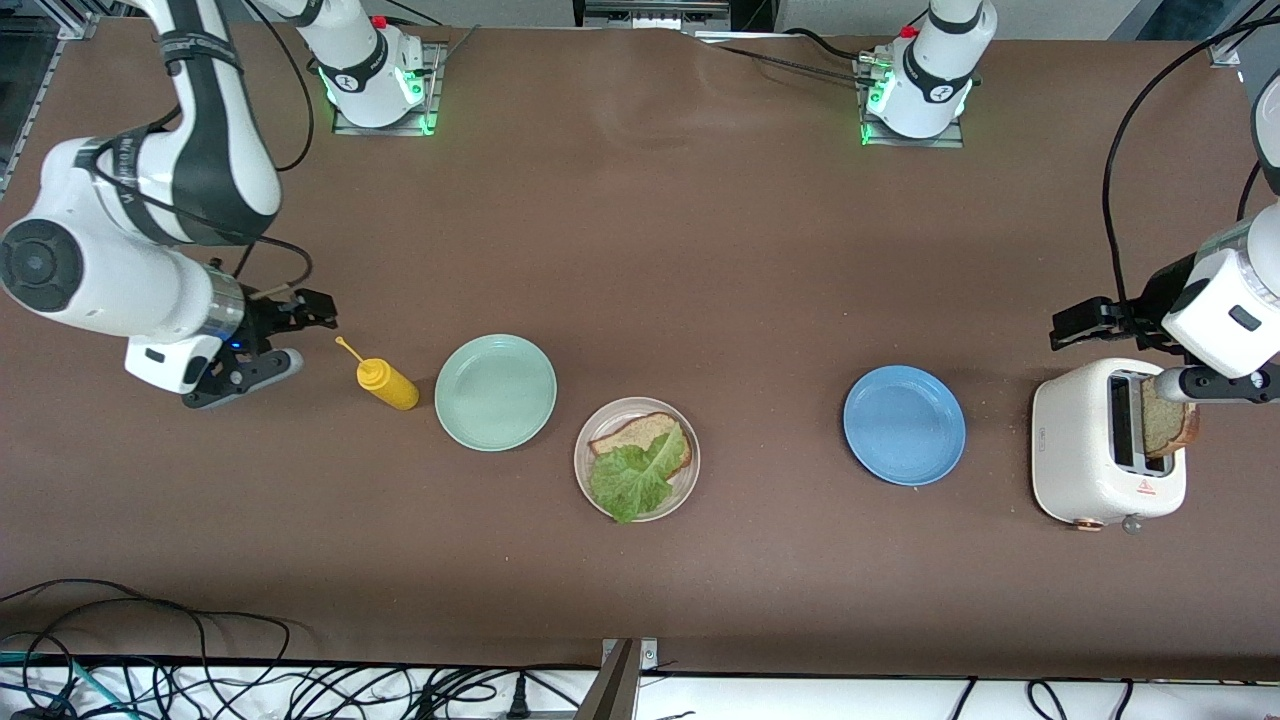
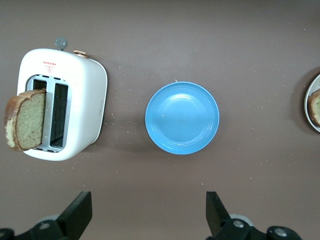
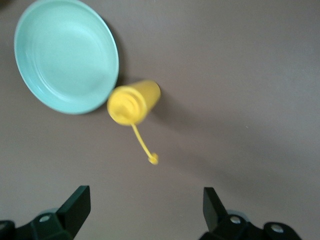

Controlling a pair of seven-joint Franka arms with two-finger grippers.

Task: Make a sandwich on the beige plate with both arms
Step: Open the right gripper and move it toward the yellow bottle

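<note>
A: Start at the right arm's end of the table. What's there?

B: The right gripper hangs high over bare table, jaws spread wide with nothing between them. Just beside it stands a yellow squeeze bottle, its cap dangling on a thin strap.

A: And next along?

B: A mint-green plate, bare, right by the bottle. Then the beige plate, a bit nearer the front camera. On it lies 1 slice of brown bread with a crinkly lettuce leaf spread over it, uncovered.

A: So only 1 slice on that plate?

B: Yes, 1. The second slice stands upright in a slot of the white toaster at the left arm's end of the table, sticking well out of the top.

A: Anything between the beige plate and the toaster?

B: A blue plate, with nothing on it, well apart from both.

A: Where is the left gripper?

B: The left gripper hovers over the toaster's edge. In the left wrist view its 2 fingers stand wide apart and hold nothing; the toaster, its slice and the blue plate all lie below it.
</note>
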